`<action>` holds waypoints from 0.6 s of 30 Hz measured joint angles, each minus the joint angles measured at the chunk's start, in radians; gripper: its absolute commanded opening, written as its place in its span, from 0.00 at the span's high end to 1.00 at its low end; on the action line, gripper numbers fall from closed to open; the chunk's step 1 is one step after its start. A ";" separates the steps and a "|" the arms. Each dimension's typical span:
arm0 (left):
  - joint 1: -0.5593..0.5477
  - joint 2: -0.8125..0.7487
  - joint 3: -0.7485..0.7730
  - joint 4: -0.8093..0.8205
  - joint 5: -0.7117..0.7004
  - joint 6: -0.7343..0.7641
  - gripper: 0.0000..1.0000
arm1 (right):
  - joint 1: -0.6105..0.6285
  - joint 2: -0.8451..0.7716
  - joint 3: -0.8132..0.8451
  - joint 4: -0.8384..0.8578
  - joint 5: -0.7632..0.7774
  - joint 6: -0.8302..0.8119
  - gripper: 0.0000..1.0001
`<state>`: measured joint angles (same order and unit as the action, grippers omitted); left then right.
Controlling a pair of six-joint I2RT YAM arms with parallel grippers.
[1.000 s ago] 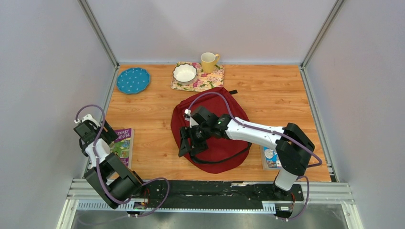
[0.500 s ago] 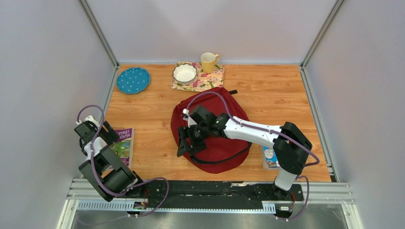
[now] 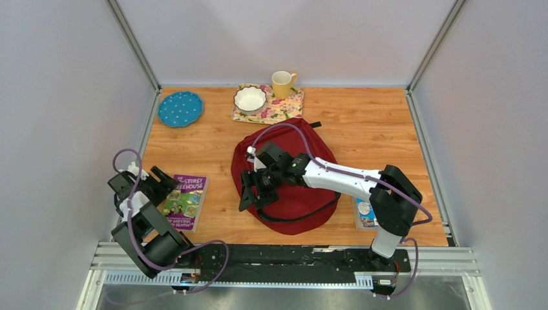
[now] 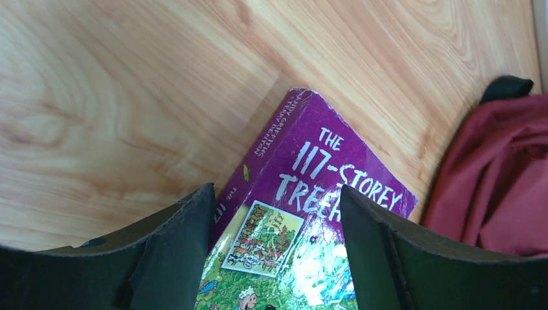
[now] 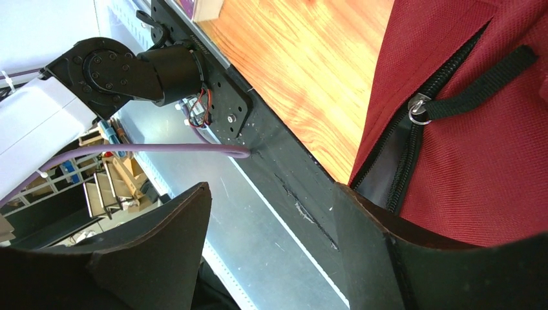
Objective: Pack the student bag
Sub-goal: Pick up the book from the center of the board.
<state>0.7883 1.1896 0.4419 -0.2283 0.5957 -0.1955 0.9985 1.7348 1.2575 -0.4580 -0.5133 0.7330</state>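
The student bag [image 3: 304,201] lies flat in the middle of the table [image 3: 375,123], towards the near edge. The right gripper [image 3: 253,195] hangs at the bag's left rim beside its black zipper pull [image 5: 481,77], jaws apart. The left gripper [image 3: 160,184], jaws also apart, hangs over a purple book [image 3: 187,203].

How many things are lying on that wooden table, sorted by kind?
Bags: 1 (student bag)
Dishes: 3 (blue plate, white bowl, yellow mug)
Mats: 1 (floral placemat)
Books: 1 (purple book)
Partly hidden blue-white flat item: 1
Total: 7
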 measured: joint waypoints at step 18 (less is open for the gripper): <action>-0.027 -0.175 -0.093 -0.090 0.044 -0.069 0.19 | 0.000 -0.035 -0.015 0.024 0.043 -0.023 0.30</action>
<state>0.7616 1.0142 0.3485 -0.3183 0.6395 -0.2649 0.9985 1.7000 1.2423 -0.4343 -0.4698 0.7097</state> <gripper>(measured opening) 0.808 0.712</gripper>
